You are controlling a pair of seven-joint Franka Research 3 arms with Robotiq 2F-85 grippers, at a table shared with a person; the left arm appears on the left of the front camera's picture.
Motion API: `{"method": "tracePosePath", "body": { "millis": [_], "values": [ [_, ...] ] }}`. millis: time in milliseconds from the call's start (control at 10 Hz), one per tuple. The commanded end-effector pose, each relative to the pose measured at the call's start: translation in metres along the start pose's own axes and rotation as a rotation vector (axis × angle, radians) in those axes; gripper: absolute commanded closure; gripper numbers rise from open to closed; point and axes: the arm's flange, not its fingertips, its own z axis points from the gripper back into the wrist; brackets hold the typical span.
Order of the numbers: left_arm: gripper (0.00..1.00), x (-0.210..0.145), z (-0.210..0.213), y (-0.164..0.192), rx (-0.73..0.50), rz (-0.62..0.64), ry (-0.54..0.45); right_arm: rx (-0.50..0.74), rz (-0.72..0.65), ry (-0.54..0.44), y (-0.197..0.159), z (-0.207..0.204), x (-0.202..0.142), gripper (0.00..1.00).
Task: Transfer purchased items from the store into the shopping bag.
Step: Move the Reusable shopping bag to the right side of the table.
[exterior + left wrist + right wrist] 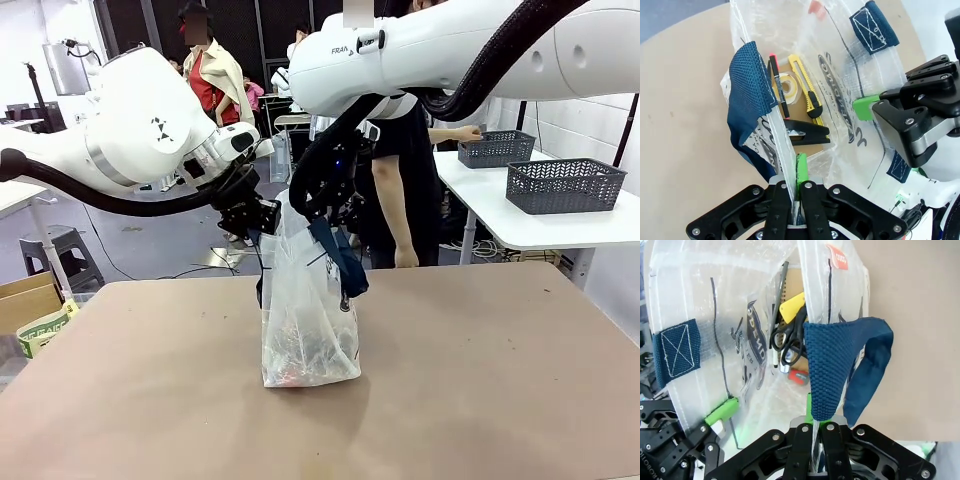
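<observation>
the shopping bag [300, 300] is stood upright near the middle of the brown table [500, 400]. its base rests on the tabletop and its mouth is drawn open at the top between the two arms. through the translucent wall the purchased items [305, 355] are made out only dimly at the bottom, with a touch of red among them.

seen from above in the left wrist view, the bag [850, 60] is found to contain a yellow utility knife [810, 92], a roll of clear tape [789, 87], a black pen with a red tip [779, 87] and a black tool [807, 134] whose kind cannot be told, all lying on a tan card. in the right wrist view black-handled scissors [789, 342] and a small red piece [799, 376] are seen deep inside the bag [715, 290].

the left gripper [262, 215] is clamped on the bag's rim. in its own view [794, 172] the plastic edge is pinched between its closed fingers, just beside a navy strap handle [750, 92] that hangs down the outside wall. the right gripper [325, 205] is clamped on the opposite rim. in its own view [816, 415] the plastic is gripped at the foot of the other navy strap handle [832, 365], which is looped out to one side.

beyond the table's far edge a person in black [400, 190] is seen standing. to the right, two dark grey lattice baskets [565, 185] are set on a white side table [520, 225].
</observation>
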Motion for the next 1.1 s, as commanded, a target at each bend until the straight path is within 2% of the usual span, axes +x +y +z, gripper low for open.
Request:
{"method": "tracePosePath", "body": {
  "millis": [0, 1000],
  "values": [
    [1.0, 0.0, 0.001, 0.001, 0.006, -0.005, -0.003, -0.001, 0.005, -0.004, -0.002, 0.002, -0.002, 1.0],
    [1.0, 0.006, -0.008, -0.008, -0.044, -0.064, -0.034, 0.065, -0.044, -0.016, 0.013, -0.005, 0.022, 1.0]
  ]
}}
